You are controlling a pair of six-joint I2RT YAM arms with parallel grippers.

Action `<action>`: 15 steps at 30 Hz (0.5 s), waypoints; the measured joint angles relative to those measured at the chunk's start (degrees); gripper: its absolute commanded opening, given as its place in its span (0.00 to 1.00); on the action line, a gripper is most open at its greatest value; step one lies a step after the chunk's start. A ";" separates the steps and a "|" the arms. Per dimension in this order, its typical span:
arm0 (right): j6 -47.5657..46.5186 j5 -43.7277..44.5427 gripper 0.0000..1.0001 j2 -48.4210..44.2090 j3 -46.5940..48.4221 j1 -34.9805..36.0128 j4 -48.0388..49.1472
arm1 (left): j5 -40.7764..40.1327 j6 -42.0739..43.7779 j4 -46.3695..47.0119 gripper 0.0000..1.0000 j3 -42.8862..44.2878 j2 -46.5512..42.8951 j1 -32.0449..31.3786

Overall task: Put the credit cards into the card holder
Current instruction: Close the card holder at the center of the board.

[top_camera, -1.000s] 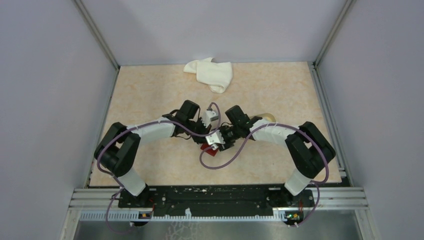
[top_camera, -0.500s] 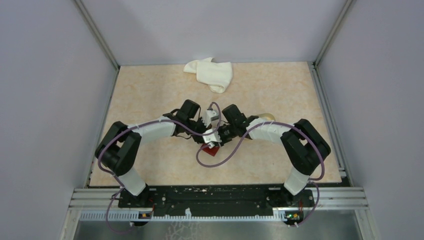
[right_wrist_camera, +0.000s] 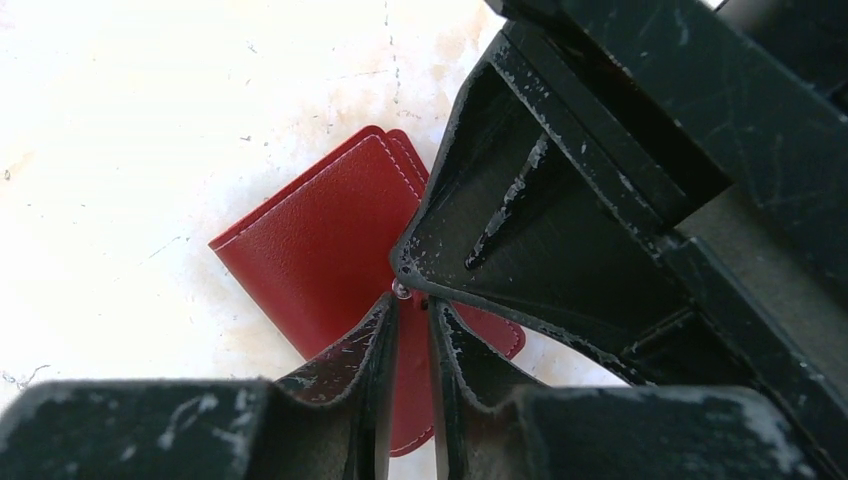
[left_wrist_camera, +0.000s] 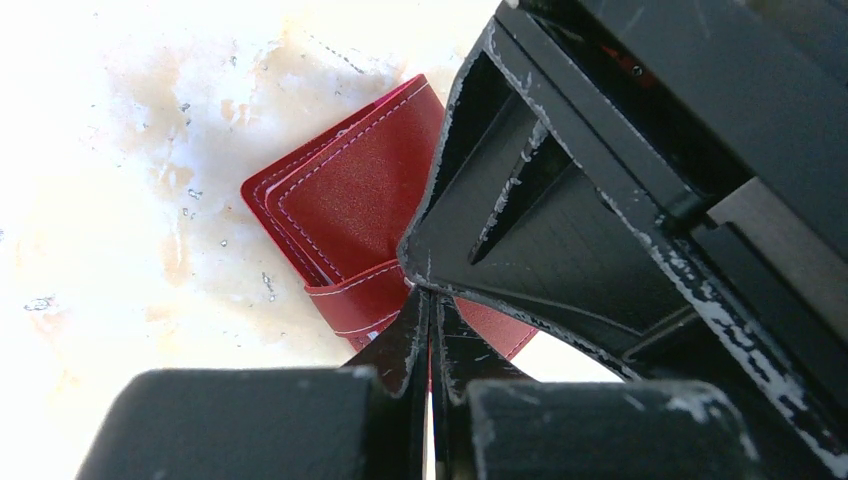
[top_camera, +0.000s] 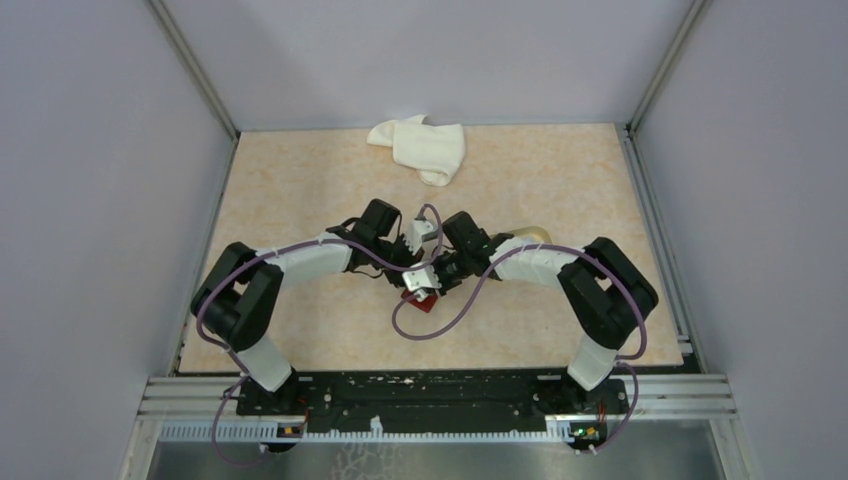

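**Item 1. Card holder** (left_wrist_camera: 345, 205): dark red, stitched and folded shut. It lies flat on the pale mottled surface (top_camera: 300, 190) near the middle, directly under both claws. Its strap tab (left_wrist_camera: 362, 300) wraps over one edge.

**Item 2. Left claw** (left_wrist_camera: 431, 318): fingers pressed fully together, with the tips at the holder's tab edge. Cannot tell whether anything is pinched between them.

**Item 3. Right claw** (right_wrist_camera: 410, 318): fingers nearly together, leaving a narrow slit through which red leather shows. The tips are low over the holder, and a grip cannot be confirmed. It sits tip to tip with the left claw.

**Item 4. White cloth** (top_camera: 422, 147): crumpled at the far edge of the surface, well apart from the holder.

**Item 5. Beige tray** (top_camera: 537, 234): mostly hidden behind the right arm.
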 measured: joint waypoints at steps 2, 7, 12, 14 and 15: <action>-0.17 0.02 0.11 0.02 0.00 0.09 0.02 | 0.02 0.00 0.00 0.00 0.00 0.00 0.00; -0.37 0.07 0.00 0.26 0.02 0.09 0.57 | 0.04 0.00 -0.02 0.00 0.02 0.02 0.00; -1.84 0.09 0.00 0.26 0.02 0.09 0.28 | 0.02 0.00 -0.02 0.00 0.02 0.02 0.00; -3.08 0.11 0.00 0.26 0.02 0.09 0.02 | 0.02 -0.04 0.00 0.01 0.02 0.02 0.00; -4.11 0.13 0.00 0.26 0.02 0.09 -0.17 | 0.02 -0.11 0.00 0.03 0.02 0.02 0.00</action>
